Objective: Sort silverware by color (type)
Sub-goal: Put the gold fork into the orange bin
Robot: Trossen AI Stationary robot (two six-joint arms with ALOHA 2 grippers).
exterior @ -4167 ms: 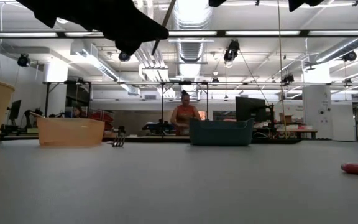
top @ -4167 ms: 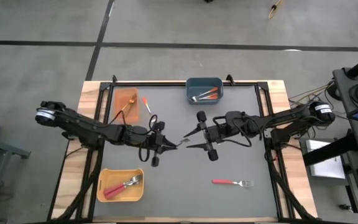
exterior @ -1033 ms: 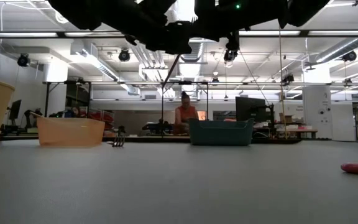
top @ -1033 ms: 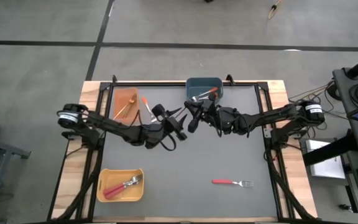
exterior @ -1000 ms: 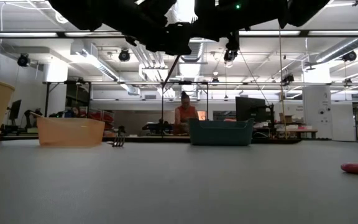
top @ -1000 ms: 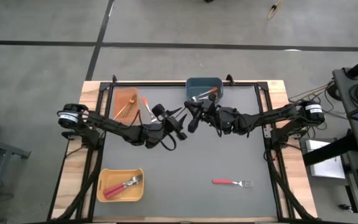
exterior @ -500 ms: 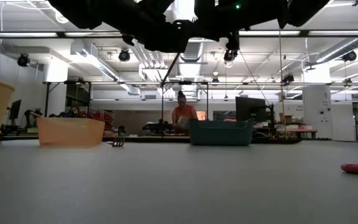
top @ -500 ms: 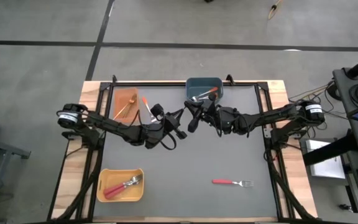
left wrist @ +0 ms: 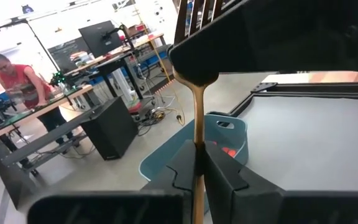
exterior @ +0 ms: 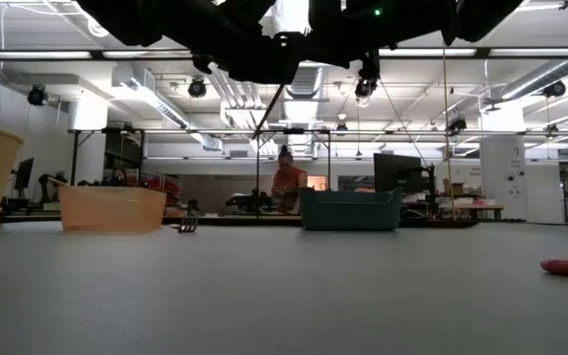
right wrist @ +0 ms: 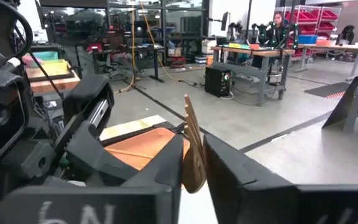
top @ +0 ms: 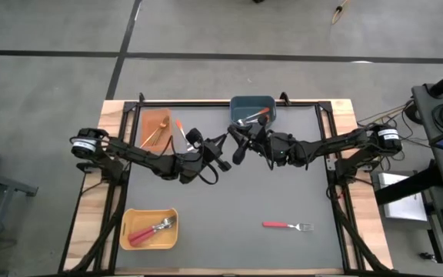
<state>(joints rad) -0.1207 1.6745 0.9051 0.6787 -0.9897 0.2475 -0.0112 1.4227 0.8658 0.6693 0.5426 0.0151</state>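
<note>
Left gripper [left wrist: 199,163] clamped on handle of thin all-gold fork [left wrist: 197,124], held in air near middle of tabletop's far edge. Tines end sits in right gripper [right wrist: 194,150]; cannot tell whether that hold is released. Long axis runs gripper to gripper. Likely goal: shallow orange bin [top: 146,133] at far left corner, nearer left arm. Orange-handled fork [top: 181,128] lies just beside it. Blue-grey bin [top: 252,101] close behind the right gripper.

The gold fork [left wrist: 198,134] looks partly hidden between both end effectors.
</note>
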